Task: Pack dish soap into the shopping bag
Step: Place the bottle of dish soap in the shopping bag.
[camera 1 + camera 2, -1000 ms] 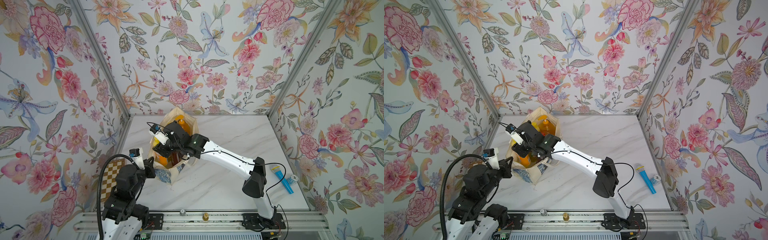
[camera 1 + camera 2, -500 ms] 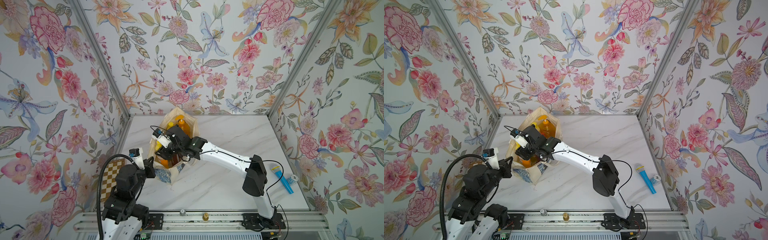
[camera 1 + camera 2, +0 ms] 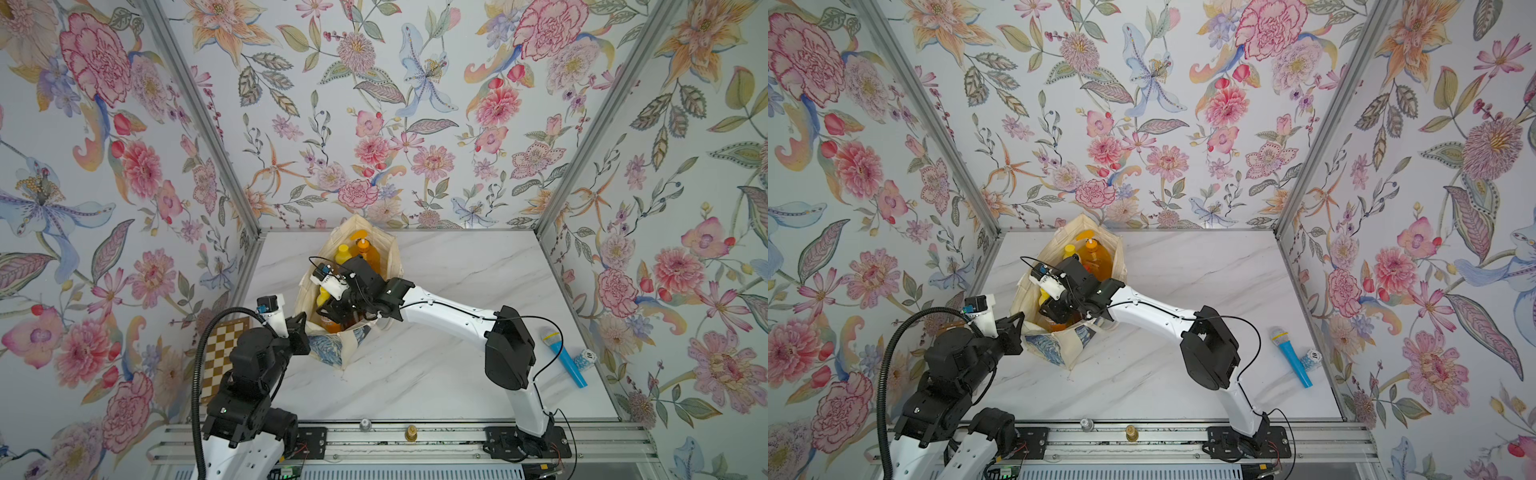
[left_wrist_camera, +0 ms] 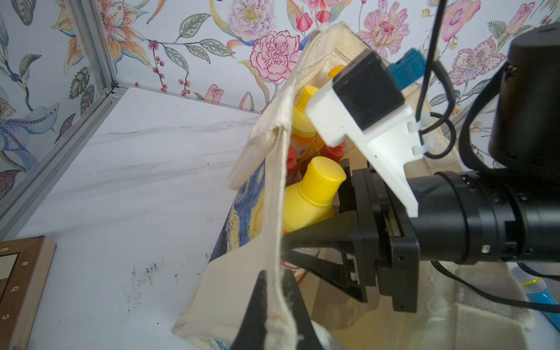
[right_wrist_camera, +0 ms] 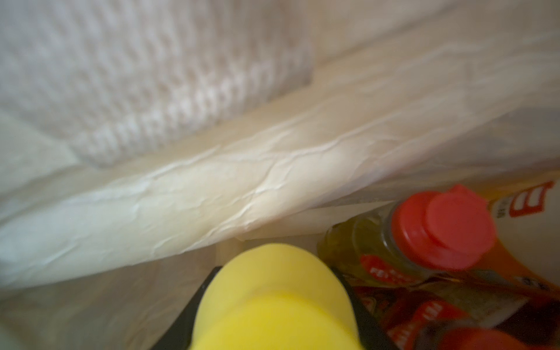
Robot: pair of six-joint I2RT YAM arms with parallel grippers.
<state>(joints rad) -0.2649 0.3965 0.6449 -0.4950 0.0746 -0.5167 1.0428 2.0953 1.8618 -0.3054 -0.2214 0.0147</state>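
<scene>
The cream shopping bag [image 3: 338, 351] [image 3: 1059, 345] stands open at the table's back left, blue print on its side. My left gripper [image 4: 275, 274] [image 3: 302, 322] is shut on its near rim, pinching the cloth. My right gripper [image 5: 278, 303] [image 3: 332, 309] reaches down inside, shut on an orange dish soap bottle with a yellow cap [image 4: 315, 194]. Beside it in the bag stand a green bottle with a red cap [image 5: 363, 239] and dark-red bottles [image 5: 424, 309]. The amber pump bottle [image 3: 365, 253] and another yellow-capped bottle [image 3: 343, 251] stand at the bag's far end.
A blue toy microphone [image 3: 563, 355] lies near the table's right edge, with a small white-and-blue object [image 3: 586, 357] beside it. A chessboard [image 3: 224, 353] lies at the table's left edge by my left arm. Floral walls close in the back and both sides.
My right gripper has sunk a little deeper into the bag with the yellow-capped bottle. The left gripper has kept its hold on the rim.
</scene>
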